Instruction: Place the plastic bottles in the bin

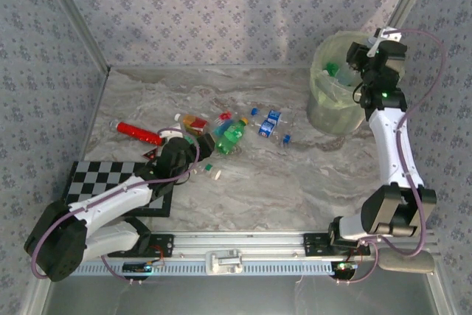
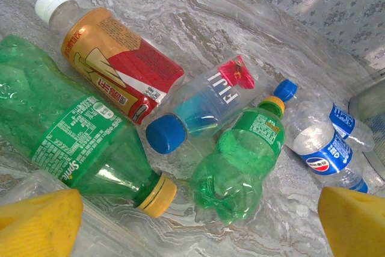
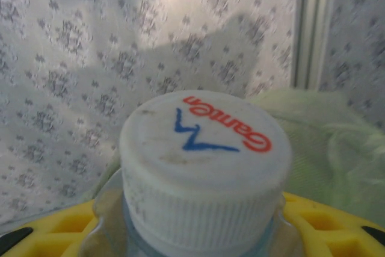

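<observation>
Clamping a white-capped clear bottle [image 3: 201,167] between its yellow fingers [image 3: 51,227], the right gripper [image 1: 361,60] is being held over the mouth of the bin [image 1: 328,112], which is standing at the far right corner of the tabletop [image 1: 295,189]. The bottle is being gripped below its cap, neck up, with the pale green bag just behind it. It is judged that this bottle is about to be dropped in and has not yet been let go.

The left gripper [image 2: 195,227] is being held low over the bottle cluster near the middle of the tabletop, towards the left edge. Its jaws are being held wide apart with nothing between them.

A few bottles are already being shown inside the bin, too crowded to be counted. Most of the work is judged to be outstanding.

Under the left gripper, the following are being counted:
- One large green Sprite bottle [image 2: 78,136]
- One smaller crumpled green bottle [image 2: 240,161]
- One red-and-orange tea bottle [image 2: 114,64]
- One Fiji bottle [image 2: 201,106]
- Crushed clear Pepsi bottles [image 2: 325,154], which look like two

One long red bottle [image 1: 140,132] is being left apart near the left edge, beyond the checkerboard [image 1: 110,186]. Some small loose pieces are lying beside the cluster, too small to be named.
</observation>
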`<action>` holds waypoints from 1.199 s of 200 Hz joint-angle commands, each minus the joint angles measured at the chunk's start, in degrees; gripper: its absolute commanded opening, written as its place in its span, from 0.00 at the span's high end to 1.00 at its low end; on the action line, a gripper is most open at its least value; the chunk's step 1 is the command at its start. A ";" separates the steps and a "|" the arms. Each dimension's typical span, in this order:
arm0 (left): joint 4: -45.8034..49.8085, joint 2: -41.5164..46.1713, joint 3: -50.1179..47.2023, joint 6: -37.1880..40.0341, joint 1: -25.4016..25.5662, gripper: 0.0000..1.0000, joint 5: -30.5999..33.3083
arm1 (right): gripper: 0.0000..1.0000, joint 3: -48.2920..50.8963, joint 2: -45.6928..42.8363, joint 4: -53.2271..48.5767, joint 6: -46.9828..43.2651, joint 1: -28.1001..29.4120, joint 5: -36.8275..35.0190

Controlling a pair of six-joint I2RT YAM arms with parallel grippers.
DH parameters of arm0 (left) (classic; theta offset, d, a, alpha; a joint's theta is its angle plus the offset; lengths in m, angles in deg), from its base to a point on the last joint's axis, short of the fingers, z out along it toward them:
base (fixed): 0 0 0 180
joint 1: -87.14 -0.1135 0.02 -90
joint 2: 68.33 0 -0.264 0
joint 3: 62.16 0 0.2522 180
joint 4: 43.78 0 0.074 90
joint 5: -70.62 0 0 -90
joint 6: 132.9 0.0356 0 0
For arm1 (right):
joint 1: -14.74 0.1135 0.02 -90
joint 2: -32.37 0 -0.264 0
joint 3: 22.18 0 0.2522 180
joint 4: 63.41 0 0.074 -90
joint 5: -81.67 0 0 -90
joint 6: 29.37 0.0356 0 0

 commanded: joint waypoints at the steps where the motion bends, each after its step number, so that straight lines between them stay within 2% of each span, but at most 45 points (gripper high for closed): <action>1: 0.46 -0.02 0.82 -1.06 -0.44 0.00 -0.07 | 0.48 -0.78 2.68 -1.48 2.98 -0.51 5.34; 97: 0.73 0.84 -0.47 -2.35 -0.70 0.00 0.50 | 0.40 -5.78 8.40 -6.29 3.10 -1.26 7.35; 130: 0.90 1.39 -0.83 -2.51 -0.80 0.00 0.72 | 0.16 -6.48 7.55 -7.59 2.67 -1.52 5.10; 145: 1.15 1.66 -0.93 -2.53 -0.94 0.00 0.96 | 0.00 -6.18 6.22 -7.71 2.36 -1.58 3.22; 197: 1.43 1.87 -0.94 -2.85 -1.14 0.00 1.37 | 0.00 -2.36 -2.02 -5.19 2.93 -1.27 -2.59; 240: 1.65 1.52 -0.59 -3.37 -1.14 0.00 1.57 | 0.00 2.09 -9.13 -2.64 4.81 1.47 -0.77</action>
